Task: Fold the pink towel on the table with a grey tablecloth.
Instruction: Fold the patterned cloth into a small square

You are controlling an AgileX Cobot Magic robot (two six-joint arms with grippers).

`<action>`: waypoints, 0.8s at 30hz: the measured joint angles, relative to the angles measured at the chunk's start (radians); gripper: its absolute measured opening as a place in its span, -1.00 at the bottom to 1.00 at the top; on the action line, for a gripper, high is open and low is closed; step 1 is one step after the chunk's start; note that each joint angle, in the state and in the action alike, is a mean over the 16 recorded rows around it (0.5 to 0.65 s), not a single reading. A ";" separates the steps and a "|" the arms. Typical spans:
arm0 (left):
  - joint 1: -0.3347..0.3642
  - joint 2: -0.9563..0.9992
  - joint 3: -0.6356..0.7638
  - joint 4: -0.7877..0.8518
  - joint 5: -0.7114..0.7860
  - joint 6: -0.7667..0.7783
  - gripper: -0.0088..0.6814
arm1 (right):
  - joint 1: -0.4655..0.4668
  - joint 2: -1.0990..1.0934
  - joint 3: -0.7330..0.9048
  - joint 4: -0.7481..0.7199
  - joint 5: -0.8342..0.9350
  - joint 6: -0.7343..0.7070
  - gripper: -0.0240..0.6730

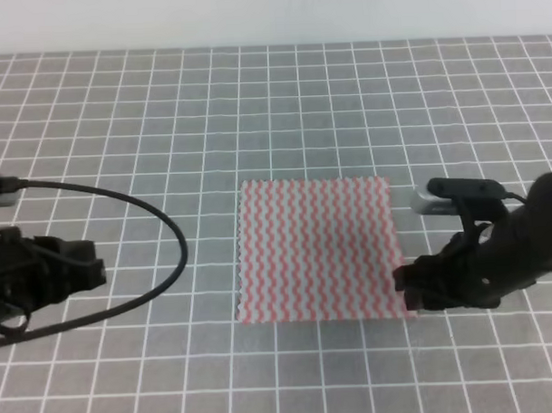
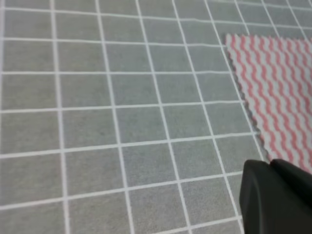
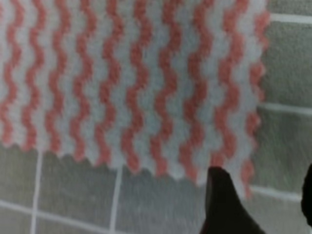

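The pink towel (image 1: 316,249) lies flat and unfolded on the table with the grey tablecloth (image 1: 164,129). My right gripper (image 1: 409,289) is low at the towel's front right corner. In the right wrist view it (image 3: 263,187) is open, with one finger (image 3: 222,207) just in front of the towel's edge (image 3: 146,97) and the corner between the fingers. My left gripper (image 1: 83,268) rests far left of the towel and holds nothing. In the left wrist view its dark fingertips (image 2: 272,168) look pressed together, with the towel (image 2: 278,83) ahead to the right.
A black cable (image 1: 168,237) loops over the cloth from the left arm toward the towel's left side. A silver and black part of the right arm (image 1: 439,196) sits just right of the towel. The grid cloth (image 2: 122,97) fills every view (image 3: 73,195).
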 joint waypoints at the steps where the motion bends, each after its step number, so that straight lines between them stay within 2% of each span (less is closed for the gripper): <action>1: 0.000 0.015 0.000 -0.026 0.003 0.028 -0.96 | 0.000 0.011 -0.007 0.002 -0.001 0.000 -0.02; 12: 0.000 0.132 -0.030 -0.264 0.059 0.279 -0.90 | 0.000 0.100 -0.088 0.005 0.053 0.000 -0.03; 24: 0.000 0.188 -0.070 -0.284 0.072 0.311 -0.90 | 0.021 0.144 -0.107 -0.009 0.100 0.000 -0.07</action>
